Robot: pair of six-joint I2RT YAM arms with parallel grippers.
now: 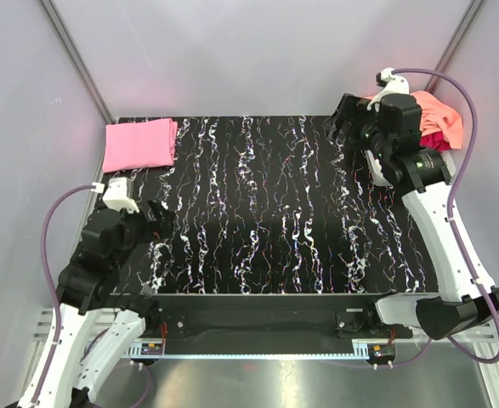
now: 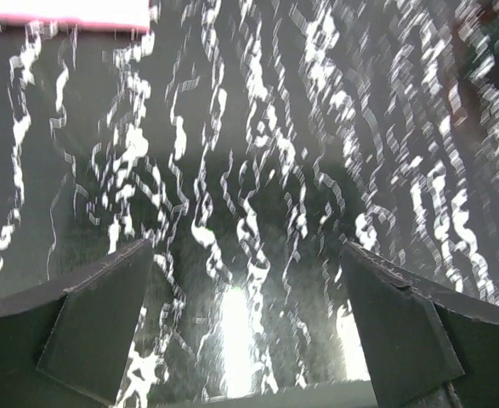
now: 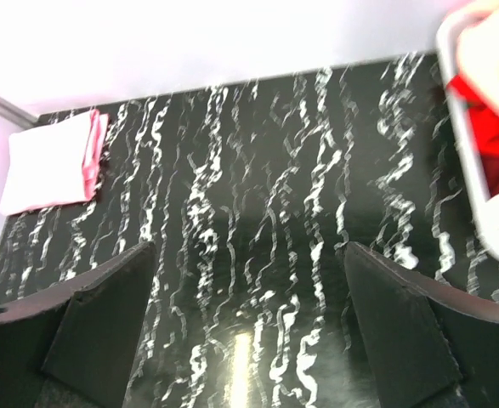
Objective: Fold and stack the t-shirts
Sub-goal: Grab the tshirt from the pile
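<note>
Black marbled table (image 1: 258,221), grey walls (image 1: 232,51). Folded pink shirt (image 1: 138,144) at far-left corner. Loose shirts (image 1: 443,115), orange over red, heaped in basket (image 3: 468,149) far right, just right of right pincer (image 1: 341,126): wide open, empty. Left pincer (image 1: 159,214) wide too, empty, well apart. Right one nearer, prob.

1. Overhead view: even, bright light and sharp focus; a dull sheen crosses the floor in front of the black table (image 1: 258,170).
2. Left wrist view: slight blur toward the right, white veins mostly clear; glare patch at bottom centre.
3. Right wrist view: top of frame blown out; folded t-shirt (image 3: 49,166) at left washed nearly white; basket (image 3: 464,127) at upper right blurred.
</note>
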